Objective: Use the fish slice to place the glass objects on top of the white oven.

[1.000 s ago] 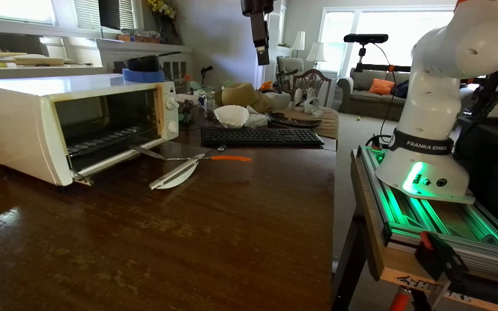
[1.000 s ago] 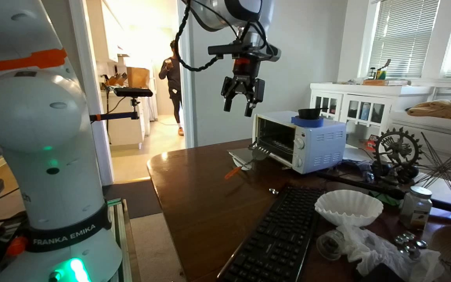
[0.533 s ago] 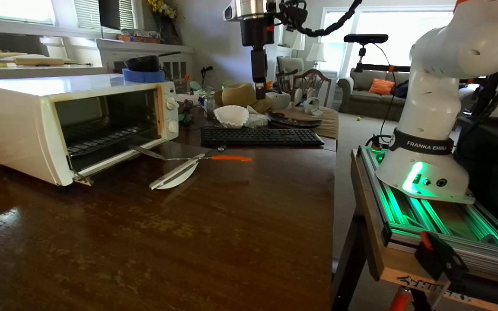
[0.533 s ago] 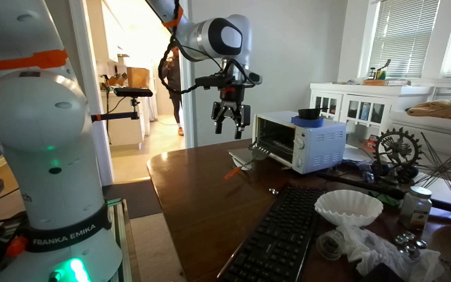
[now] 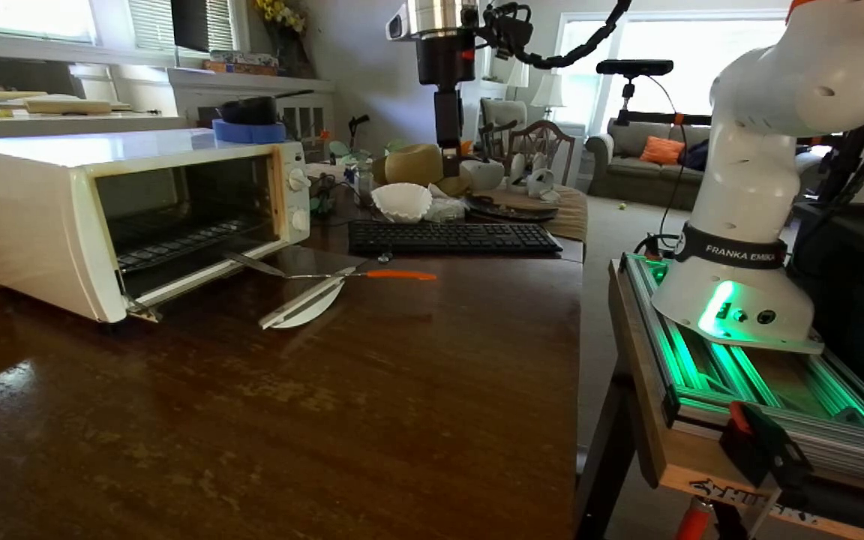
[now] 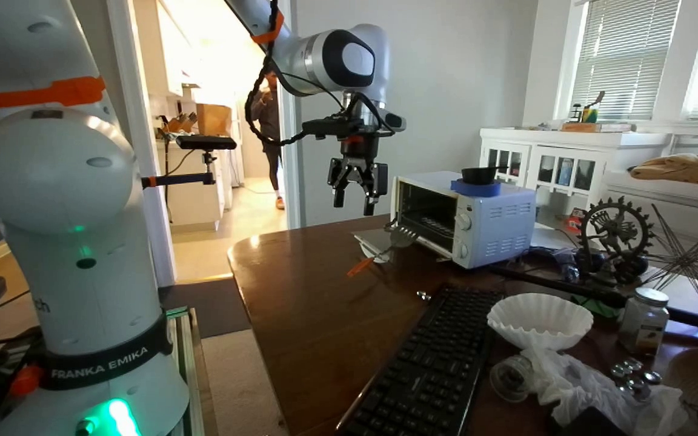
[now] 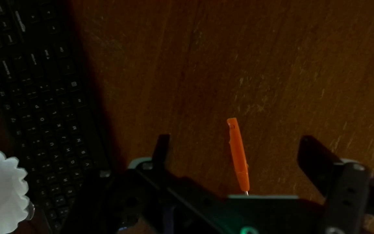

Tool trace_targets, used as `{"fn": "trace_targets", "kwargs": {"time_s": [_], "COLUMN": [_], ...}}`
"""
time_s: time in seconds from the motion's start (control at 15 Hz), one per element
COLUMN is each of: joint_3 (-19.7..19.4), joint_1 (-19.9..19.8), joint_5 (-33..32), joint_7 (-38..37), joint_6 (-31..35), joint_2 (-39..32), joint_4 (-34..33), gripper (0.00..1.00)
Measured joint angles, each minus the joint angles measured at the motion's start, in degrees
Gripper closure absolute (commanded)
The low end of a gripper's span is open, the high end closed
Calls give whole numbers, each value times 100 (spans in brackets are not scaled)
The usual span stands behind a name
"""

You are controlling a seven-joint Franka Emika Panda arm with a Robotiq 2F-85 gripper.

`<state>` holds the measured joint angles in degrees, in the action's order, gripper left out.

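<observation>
The fish slice lies across a pale flat piece [image 6: 370,241] on a white bowl [image 5: 310,311]. Its orange handle [image 5: 402,275] points away from the white oven [image 5: 34,225], and its slotted blade [image 6: 402,236] is at the oven's open front. My gripper [image 6: 354,204] is open and empty, pointing down, well above the table. In the wrist view the orange handle [image 7: 239,156] shows between the spread fingers of the gripper [image 7: 235,139], farther down; the blade is hidden there. Small shiny pieces, seemingly glass, lie by the keyboard [image 6: 423,295] and farther right [image 6: 634,372].
A black pan [image 6: 478,175] on a blue ring [image 6: 475,189] stands on the oven. A black keyboard [image 6: 428,363], a white fluted bowl [image 6: 540,321], a glass jar [image 6: 644,321] and crumpled plastic [image 6: 591,387] are on the table. A person [image 6: 269,115] stands in the doorway.
Over the first half second my gripper came down and, in an exterior view, shifted left toward the robot's base. Since then it has hardly moved. It stays open; the table objects have not moved.
</observation>
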<state>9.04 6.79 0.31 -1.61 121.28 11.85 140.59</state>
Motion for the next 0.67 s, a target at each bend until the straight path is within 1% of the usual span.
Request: {"fn": "trace_targets", "kwargs": {"time_s": [0.13, 0.47, 0.67], "joint_3": [26, 95, 128], "joint_1": [27, 171, 282], "joint_5": [28, 134, 273], "joint_7": [-1, -23, 106], "joint_6": [127, 919, 1305], "joint_2": [-33, -324, -569], "joint_4": [23, 218, 313], "gripper": [0, 0, 0]}}
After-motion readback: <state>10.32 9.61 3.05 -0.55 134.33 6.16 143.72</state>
